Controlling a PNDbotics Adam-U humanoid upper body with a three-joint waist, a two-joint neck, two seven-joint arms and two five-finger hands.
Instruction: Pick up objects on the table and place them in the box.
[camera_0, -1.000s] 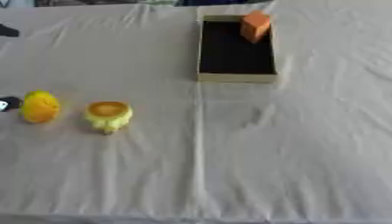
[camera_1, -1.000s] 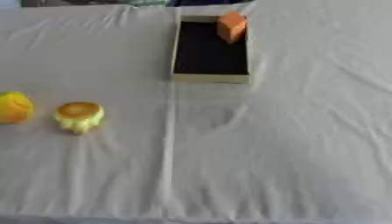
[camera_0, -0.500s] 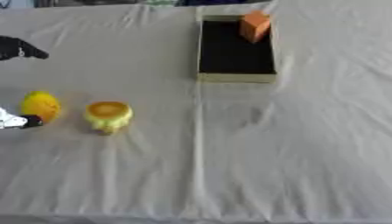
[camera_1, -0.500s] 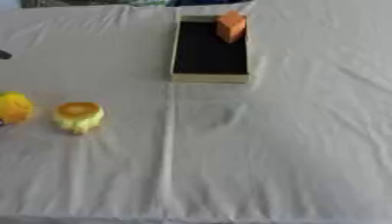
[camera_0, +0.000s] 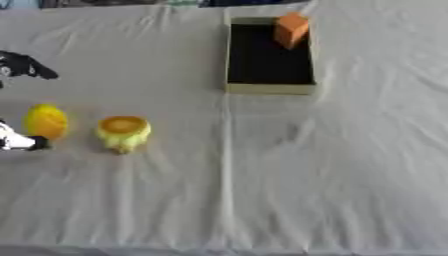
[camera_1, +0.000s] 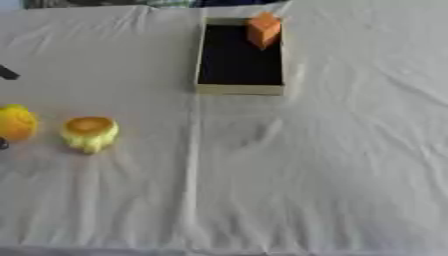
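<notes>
Left hand (camera_0: 19, 140) at the surface's left edge brackets the lemon (camera_0: 45, 121), fingers apart for a grasp; block (camera_0: 291, 29) already in box (camera_0: 267, 89). Right hand unseen.

The scene was brightly and evenly lit, with soft, diffuse light and no hard glare anywhere on the wrinkled white tablecloth (camera_0: 332, 165). Shadows were faint: shallow grey shading lay in the cloth's folds, and a weak shadow sat under the pale yellow, orange-topped rounded object (camera_0: 122, 133) toward nine o'clock. The black interior of the shallow cream-walled rectangular box (camera_1: 239, 89) read as flat dark, without detail. Both views were soft and blurred throughout, edges smeared, colours slightly washed. The orange block (camera_0: 291, 29) at twelve o'clock had fuzzy outlines. The black-and-white left hand (camera_0: 19, 142) at nine o'clock was too blurred to resolve.
</notes>
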